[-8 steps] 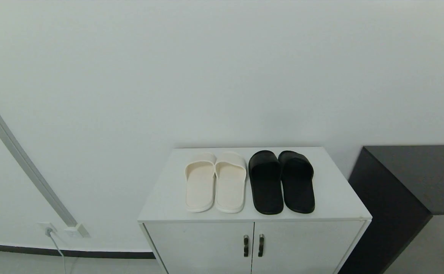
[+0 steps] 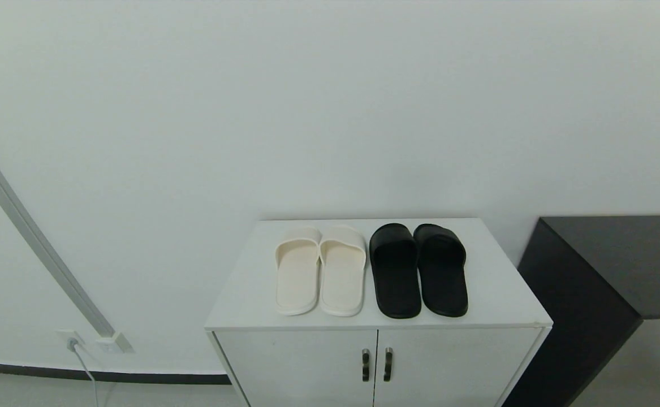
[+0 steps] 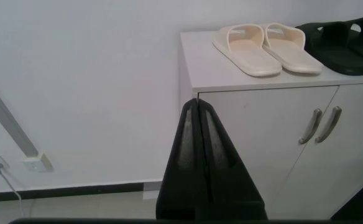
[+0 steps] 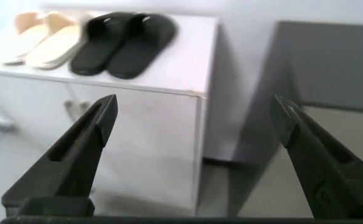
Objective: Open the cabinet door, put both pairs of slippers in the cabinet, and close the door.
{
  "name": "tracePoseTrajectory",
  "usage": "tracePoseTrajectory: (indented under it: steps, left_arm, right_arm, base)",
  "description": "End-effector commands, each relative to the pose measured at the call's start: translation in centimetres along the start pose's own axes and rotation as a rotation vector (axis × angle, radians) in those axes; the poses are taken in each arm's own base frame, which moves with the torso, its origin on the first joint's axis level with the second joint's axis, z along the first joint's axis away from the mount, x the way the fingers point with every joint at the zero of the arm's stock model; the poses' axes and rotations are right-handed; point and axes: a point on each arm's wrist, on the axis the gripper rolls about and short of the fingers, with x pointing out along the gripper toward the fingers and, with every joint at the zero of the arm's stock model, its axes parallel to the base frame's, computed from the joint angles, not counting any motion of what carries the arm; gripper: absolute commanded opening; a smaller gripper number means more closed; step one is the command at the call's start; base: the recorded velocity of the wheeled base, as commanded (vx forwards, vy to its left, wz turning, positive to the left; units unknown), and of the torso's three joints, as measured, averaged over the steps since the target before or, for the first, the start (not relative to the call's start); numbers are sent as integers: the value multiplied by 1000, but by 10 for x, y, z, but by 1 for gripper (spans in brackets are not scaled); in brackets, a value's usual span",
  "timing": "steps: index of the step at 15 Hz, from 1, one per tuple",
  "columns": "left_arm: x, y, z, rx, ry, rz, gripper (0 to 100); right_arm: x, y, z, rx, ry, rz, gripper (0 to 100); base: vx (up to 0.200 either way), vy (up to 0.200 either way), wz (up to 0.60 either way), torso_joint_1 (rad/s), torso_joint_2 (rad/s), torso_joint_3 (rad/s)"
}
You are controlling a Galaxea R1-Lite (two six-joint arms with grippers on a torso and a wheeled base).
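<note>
Wall socket (image 2: 71,341) with plug: low on wall, far left.
Left gripper (image 3: 198,104): fingers pressed together, nothing held, clear of cabinet.
White cabinet (image 2: 244,289): both doors closed, two metal handles (image 2: 365,364) side by side at centre seam.
Cream slippers (image 2: 335,277): on cabinet top, left half, toes toward wall.
Black slippers (image 2: 403,277): just beside cream pair, right half.
Right gripper (image 4: 195,102): fingers spread wide, empty.
Dark cabinet (image 2: 590,282): far right.

Jaws of right gripper (image 4: 194,102) spread wide; cabinet (image 4: 169,143) doors shut; black slippers (image 4: 122,34) and cream slippers (image 4: 38,31) side by side on top; dark unit (image 4: 330,62) beside cabinet.
</note>
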Motion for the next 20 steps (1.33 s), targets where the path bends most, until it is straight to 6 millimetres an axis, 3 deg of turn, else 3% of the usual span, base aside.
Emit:
tracePoseTrajectory:
  steps: [1,3,4,5,9,14,17,20]
  left_arm:
    - [0,0,0,0,2,0,0]
    - [0,0,0,0,1,0,0]
    - [0,0,0,0,1,0,0]
    - [0,0,0,0,1,0,0]
    - [0,0,0,0,1,0,0]
    - [0,0,0,0,2,-3,0]
    - [0,0,0,0,1,-1,0]
    - [0,0,0,0,1,-1,0]
  right_arm:
    - [76,11,32,51,167,230,100]
    - [101,38,47,74,211,267,100]
    - [104,45,51,82,212,276,100]
    - [118,67,62,104,222,280,100]
    - [164,103,74,117,260,232,100]
    - [236,148,54,88,235,29,100]
    - [276,165,34,88,185,-62,100]
    - [304,176,18,76,171,-140,100]
  base:
    - [0,0,0,0,0,0]
    - [0,0,0,0,0,0]
    - [0,0,0,0,0,0]
    - [0,0,0,0,0,0]
    - [0,0,0,0,0,0]
    - [0,0,0,0,0,0]
    - [0,0,0,0,0,0]
    - [0,0,0,0,0,0]
